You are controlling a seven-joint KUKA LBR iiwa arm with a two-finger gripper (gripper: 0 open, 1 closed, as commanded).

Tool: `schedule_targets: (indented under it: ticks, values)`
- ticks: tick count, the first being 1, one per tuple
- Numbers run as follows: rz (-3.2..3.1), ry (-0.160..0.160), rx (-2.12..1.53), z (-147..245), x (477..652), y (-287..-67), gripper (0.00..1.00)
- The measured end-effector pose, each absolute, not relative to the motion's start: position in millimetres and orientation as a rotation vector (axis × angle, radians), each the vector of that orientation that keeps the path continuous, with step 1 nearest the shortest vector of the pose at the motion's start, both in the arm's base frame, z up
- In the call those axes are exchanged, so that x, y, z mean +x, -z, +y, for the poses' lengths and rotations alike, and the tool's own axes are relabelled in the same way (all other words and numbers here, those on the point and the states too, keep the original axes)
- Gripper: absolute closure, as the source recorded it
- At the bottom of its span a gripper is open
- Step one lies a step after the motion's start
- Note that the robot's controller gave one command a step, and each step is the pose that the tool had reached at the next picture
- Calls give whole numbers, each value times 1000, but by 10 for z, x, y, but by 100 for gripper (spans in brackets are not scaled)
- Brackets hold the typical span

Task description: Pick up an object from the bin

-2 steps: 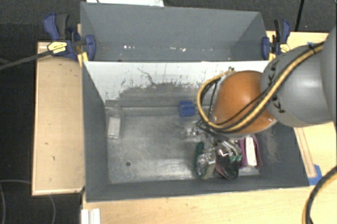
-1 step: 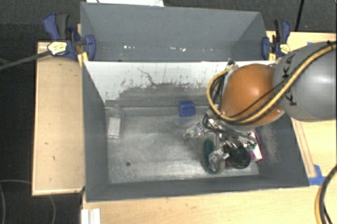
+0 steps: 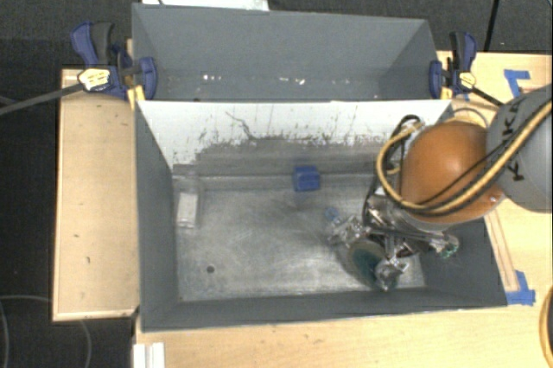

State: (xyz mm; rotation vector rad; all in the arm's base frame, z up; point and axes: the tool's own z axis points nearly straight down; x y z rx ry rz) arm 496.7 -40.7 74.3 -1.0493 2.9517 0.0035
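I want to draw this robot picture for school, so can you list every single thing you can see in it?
grey metal bin: one, grey, middle of the view.
small blue block: one, blue, on the bin floor by the back wall, near the middle.
small pale flat piece: one, whitish, on the floor near the left wall.
dark teal rounded thing: one, dark blue-green, front right of the floor, right at the gripper; I can't tell what it is.
silvery metal gripper: one, silver-grey, low over the front right of the floor.
orange rounded cover: one, orange-brown, on the arm's wrist above the gripper, with cables looped round it.
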Motion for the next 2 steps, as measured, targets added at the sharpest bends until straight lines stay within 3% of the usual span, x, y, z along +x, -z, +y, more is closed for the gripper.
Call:
schedule_targets:
  ticks: [1, 2]
  values:
    - [2963, -2, -1044, -417, 4956, -750, 100]
    - [2937, 5, -1095, -457, 4997, -2154, 100]
